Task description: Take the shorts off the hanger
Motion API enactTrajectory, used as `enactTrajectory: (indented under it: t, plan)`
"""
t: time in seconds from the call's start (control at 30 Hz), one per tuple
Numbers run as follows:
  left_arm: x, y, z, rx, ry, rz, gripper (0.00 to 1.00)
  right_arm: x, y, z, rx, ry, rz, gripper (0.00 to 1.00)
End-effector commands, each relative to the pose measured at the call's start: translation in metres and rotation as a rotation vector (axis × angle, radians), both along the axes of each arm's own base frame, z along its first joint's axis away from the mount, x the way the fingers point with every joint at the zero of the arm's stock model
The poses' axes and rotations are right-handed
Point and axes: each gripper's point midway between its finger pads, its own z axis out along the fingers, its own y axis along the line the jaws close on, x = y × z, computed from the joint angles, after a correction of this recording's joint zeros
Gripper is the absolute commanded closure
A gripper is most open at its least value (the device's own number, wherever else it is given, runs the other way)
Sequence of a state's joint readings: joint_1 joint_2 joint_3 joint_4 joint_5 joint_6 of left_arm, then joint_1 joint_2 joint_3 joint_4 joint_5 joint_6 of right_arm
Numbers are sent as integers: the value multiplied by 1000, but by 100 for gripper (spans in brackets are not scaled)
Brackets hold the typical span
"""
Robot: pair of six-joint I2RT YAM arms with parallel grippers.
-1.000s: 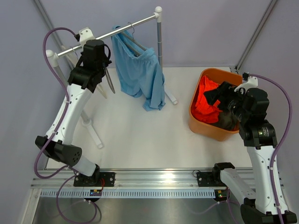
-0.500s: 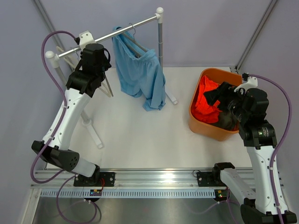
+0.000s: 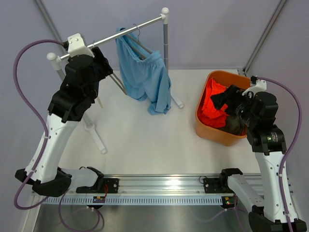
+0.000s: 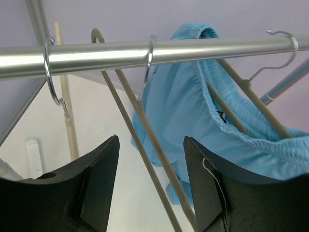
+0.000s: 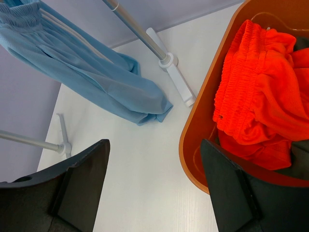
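Blue shorts [image 3: 145, 72] hang; right-wrist view shows orange shorts [image 5: 260, 92].

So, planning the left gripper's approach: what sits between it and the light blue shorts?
A bare tan hanger, hooked on the rail, slants across between the left gripper and the light blue shorts; the left wrist view shows it.

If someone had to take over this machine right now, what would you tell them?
Left gripper: open, empty, up by the rail, near an empty hanger.
Right gripper: open, empty, over the bin rim.
Done: orange shorts and dark shorts lie in the bin.
Left: light blue shorts hang on a wooden hanger on the rail; take them off.
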State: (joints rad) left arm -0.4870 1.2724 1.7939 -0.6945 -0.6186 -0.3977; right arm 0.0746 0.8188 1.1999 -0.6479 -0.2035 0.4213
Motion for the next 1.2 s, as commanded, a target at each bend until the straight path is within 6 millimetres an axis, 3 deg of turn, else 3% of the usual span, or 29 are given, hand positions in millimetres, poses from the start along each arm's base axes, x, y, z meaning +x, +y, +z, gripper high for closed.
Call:
enactTrajectory:
  t: [0.0, 0.23, 0.37, 0.6, 0.83, 1.07, 1.17]
  plan:
    - [-19, 3, 32, 12, -81, -4, 41, -2, -1, 8, -17, -33, 6, 16]
    - [-35, -37, 69, -6, -203, -168, 39, 4, -1, -1, -16, -5, 3, 16]
    - [-19, -66, 75, 16, -207, -190, 37, 5, -1, -4, -15, 4, 0, 16]
    - [25, -112, 65, 6, -175, -167, 36, 6, -4, -10, -28, 21, -12, 16]
    - [61, -130, 39, -1, -140, -69, 35, 6, -4, -21, -35, 51, -12, 16]
    - [90, -150, 29, -3, -161, -27, 34, 2, -6, -26, -47, 60, -18, 16]
    - [98, -150, 27, 10, -159, 12, 35, 1, -6, -27, -48, 62, -16, 16]
